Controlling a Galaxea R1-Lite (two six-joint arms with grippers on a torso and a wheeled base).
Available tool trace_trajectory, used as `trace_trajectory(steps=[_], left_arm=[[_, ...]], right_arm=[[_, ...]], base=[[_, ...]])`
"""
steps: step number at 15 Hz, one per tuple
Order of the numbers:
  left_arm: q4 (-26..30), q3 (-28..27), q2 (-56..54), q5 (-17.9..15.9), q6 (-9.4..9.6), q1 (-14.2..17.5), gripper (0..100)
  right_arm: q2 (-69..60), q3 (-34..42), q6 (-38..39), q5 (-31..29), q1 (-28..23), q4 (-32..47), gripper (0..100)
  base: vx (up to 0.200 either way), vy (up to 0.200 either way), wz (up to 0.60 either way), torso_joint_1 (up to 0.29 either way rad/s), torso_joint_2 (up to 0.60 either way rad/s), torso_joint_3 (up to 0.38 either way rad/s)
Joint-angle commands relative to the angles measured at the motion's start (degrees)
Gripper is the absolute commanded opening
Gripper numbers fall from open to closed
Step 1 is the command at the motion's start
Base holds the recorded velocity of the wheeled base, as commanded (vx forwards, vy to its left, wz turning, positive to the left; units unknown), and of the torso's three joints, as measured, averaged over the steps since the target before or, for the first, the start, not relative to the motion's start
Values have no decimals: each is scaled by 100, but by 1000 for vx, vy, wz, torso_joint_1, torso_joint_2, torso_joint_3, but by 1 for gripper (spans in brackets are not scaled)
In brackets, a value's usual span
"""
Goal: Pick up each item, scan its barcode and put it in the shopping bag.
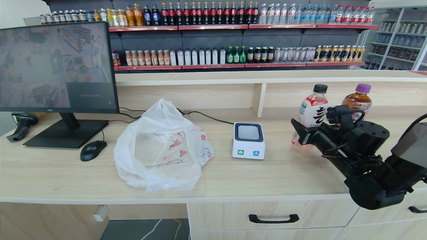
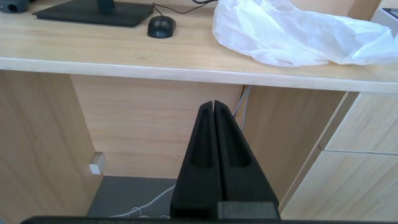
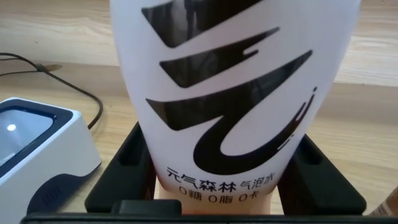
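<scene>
A white drink bottle with a black cap stands at the right of the wooden counter. My right gripper is around its lower part. In the right wrist view the bottle fills the space between the two black fingers, which press on its sides. A brown bottle with a purple cap stands just behind it. The white barcode scanner sits mid-counter, left of the bottle, and the scanner is close to the gripper. The white plastic shopping bag lies left of it. My left gripper is shut and empty, below the counter's front edge.
A monitor on its stand, a black mouse and a handheld scanner occupy the counter's left end. A cable runs behind the bag. Drawers with black handles sit below. Shelves of drinks line the back.
</scene>
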Motion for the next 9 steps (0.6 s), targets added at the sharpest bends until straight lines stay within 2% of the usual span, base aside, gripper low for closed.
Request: trace_trajectory(steps=[1, 9], left_arm=[[-1, 0, -2, 0, -1, 0, 0], [-1, 0, -2, 0, -1, 0, 0]], right_arm=[[-203, 23, -4, 3, 5, -20, 0], [-1012, 656, -4, 3, 57, -20, 0]], base=[[0, 0, 0, 0, 0, 0], [0, 0, 0, 0, 0, 0]])
